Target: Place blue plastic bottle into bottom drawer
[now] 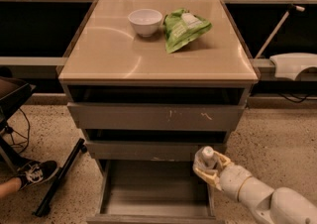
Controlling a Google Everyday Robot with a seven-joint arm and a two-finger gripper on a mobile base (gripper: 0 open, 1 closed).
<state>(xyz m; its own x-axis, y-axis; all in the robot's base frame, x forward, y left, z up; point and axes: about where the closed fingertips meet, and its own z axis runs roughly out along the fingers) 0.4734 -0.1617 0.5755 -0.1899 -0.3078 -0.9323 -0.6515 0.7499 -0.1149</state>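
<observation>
My gripper [210,164] is shut on the blue plastic bottle [203,159]; only the bottle's white cap and clear upper part show between the tan fingers [220,161]. It hangs at the right side of the cabinet, just in front of the middle drawer and above the right rear corner of the bottom drawer [153,196]. That drawer is pulled out, a shallow grey tray with a bare floor. The white arm reaches in from the lower right.
A white bowl [145,22] and a green snack bag [184,28] sit on the beige cabinet top [124,54]. The scratched top drawer front [158,117] is below it. A person's shoe [33,174] and a black pole [62,177] lie on the floor at left.
</observation>
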